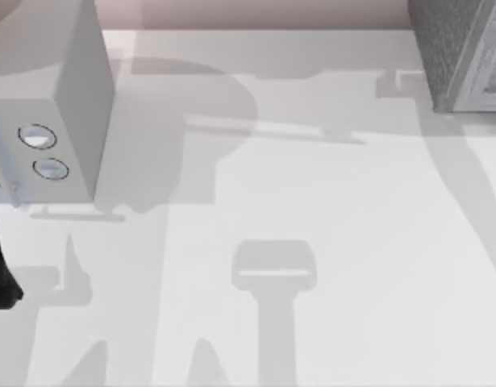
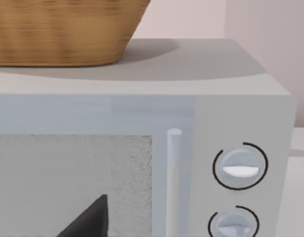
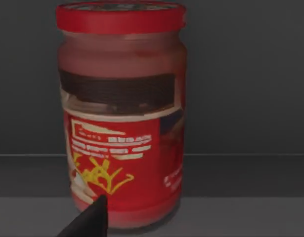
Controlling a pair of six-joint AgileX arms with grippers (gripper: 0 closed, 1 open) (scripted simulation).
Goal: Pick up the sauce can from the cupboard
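Upright, with its long axis vertical, the sauce can (image 3: 121, 118) stands on the dark floor of the cupboard (image 3: 250, 74), seen close in the right wrist view; its red lid faces up and its base rests flat on the shelf. Its body is a see-through reddish cylinder with a dark band below the shoulder and a red label lower down. The label carries pale lines of print too blurred to read and a yellow scrawl-like drawing near its foot. One dark fingertip (image 3: 90, 219) of the right gripper shows just in front of the can's base; whether that claw is spread or pressed together cannot be told. In the top view the cupboard (image 1: 465, 52) is a dark speckled box with a lighter framed front at about 1 o'clock on the table (image 1: 312, 201). At about 9 o'clock stands a smooth light grey box (image 1: 66, 89) with two round dials (image 1: 44, 151) on its front. The left wrist view faces this box (image 2: 142, 113) head-on, with a woven basket (image 2: 63, 29) on its roof; a dark fingertip (image 2: 92, 219) of the left gripper shows before its door, and the claw's state again cannot be told.
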